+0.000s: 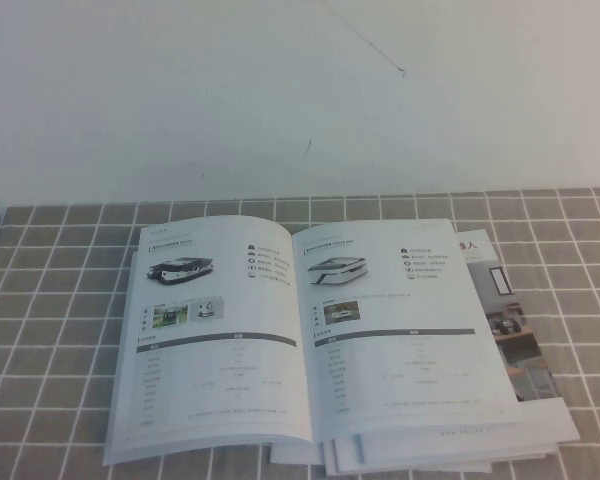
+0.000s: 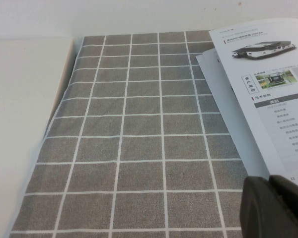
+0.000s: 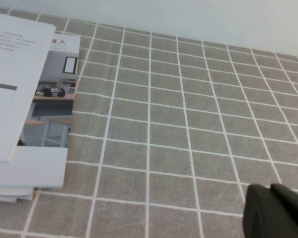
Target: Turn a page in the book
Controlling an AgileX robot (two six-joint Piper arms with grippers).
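The book [image 1: 220, 340] lies open on the grey checked cloth, on top of other booklets. Its left sheet shows a darker black-and-white vehicle. The page [image 1: 400, 330] on the right shows a white low flat vehicle and lies flat. Neither gripper shows in the high view. My left gripper [image 2: 270, 181] is shut and empty, well above the cloth just off the book's [image 2: 273, 84] near left corner. My right gripper [image 3: 269, 188] is shut and empty over bare cloth, well to the right of the page [image 3: 15, 64].
A colour brochure with room pictures [image 1: 510, 330] sticks out from under the book on the right, also in the right wrist view [image 3: 52, 94]. More white booklets [image 1: 430, 455] stick out at the front. The checked cloth [image 1: 60, 300] ends at a white surface [image 2: 20, 99] on the left.
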